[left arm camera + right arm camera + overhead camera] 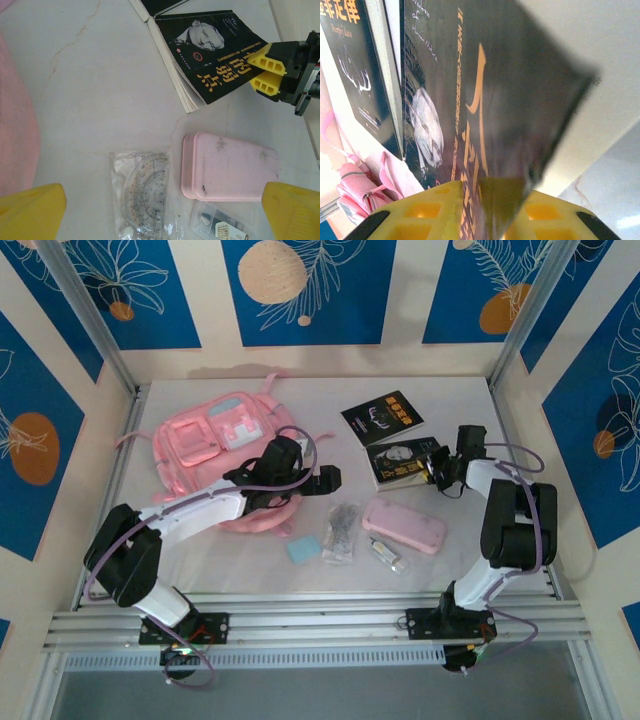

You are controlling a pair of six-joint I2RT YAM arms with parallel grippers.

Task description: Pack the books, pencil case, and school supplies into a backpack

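- The right hand (pixel 437 468) pinches the near book (pixel 400 462) by its right-hand corner, one yellow finger above the cover and one below.
- The backpack (pixel 190 445) lies well apart to the left of that hand, flat on the counter (pixel 460 400) with its pockets up. The book's carry would run leftward.
- The left hand (pixel 325 478) hangs spread wide just beside the backpack, between it and the book. It is the nearer hand to the backpack and grips nothing.
- I can't tell whether the backpack is open, and I see nothing inside it.
- The far book (pixel 382 417), pencil case (pixel 403 526), bag (pixel 340 530), pad (pixel 302 549) and tube (pixel 387 555) all lie out on the counter.
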